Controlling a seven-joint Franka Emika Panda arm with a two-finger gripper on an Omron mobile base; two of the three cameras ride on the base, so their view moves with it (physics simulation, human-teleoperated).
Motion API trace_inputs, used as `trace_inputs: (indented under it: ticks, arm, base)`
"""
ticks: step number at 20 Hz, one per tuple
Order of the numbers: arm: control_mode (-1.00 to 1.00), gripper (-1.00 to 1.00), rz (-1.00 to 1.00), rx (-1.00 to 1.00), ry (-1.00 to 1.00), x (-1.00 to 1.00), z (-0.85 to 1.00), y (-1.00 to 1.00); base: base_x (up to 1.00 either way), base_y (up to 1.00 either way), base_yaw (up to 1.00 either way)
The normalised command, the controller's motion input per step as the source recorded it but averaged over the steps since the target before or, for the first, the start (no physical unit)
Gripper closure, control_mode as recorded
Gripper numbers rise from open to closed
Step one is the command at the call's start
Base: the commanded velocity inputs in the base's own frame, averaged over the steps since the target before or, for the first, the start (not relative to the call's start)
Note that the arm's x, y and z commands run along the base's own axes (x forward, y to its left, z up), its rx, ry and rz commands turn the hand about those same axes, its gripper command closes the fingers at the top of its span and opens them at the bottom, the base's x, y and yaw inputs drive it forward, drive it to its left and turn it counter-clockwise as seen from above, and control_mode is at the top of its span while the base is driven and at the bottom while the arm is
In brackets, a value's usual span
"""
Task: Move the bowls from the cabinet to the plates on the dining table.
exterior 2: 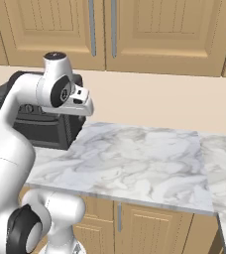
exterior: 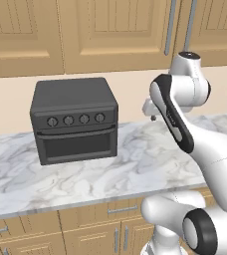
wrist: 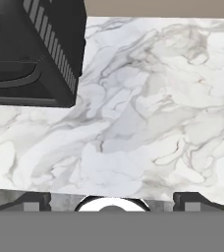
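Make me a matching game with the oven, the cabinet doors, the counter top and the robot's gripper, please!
Things:
1. oven
2. cabinet doors
3. counter top
4. gripper

Descriptions:
A. white-grey marble
B. open, holding nothing
C. black, with four round knobs
D. light tan wood, shut, with long silver handles

Pairs: 1-C, 2-D, 3-A, 4-B

No readable text, labels or numbers anywhere.
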Motion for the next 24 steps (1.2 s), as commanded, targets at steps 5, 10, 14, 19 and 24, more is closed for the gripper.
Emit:
trace_inputs:
  ticks: [5, 10, 14, 19, 24]
  arm:
    - [-1.00, -1.00, -0.01, 0.00, -0.07, -0.21, 0.26, -0.05]
    - [-1.00, -1.00, 0.00, 0.00, -0.13, -0.16, 0.34, -0.03]
    - [-1.00, -1.00, 0.00, -0.01, -0.15, -0.11, 0.40, -0.04]
    - [-1.00, -1.00, -0.01, 0.00, -0.16, -0.10, 0.36, -0.04]
    - [-1.00, -1.00, -0.01, 0.00, -0.15, -0.10, 0.32, -0.06]
  base:
    - [0.00, 0.00, 0.00]
    - [0.00, 0.00, 0.00]
    - [0.00, 0.00, 0.00]
    - [0.00, 0.00, 0.00]
    - [0.00, 0.00, 0.00]
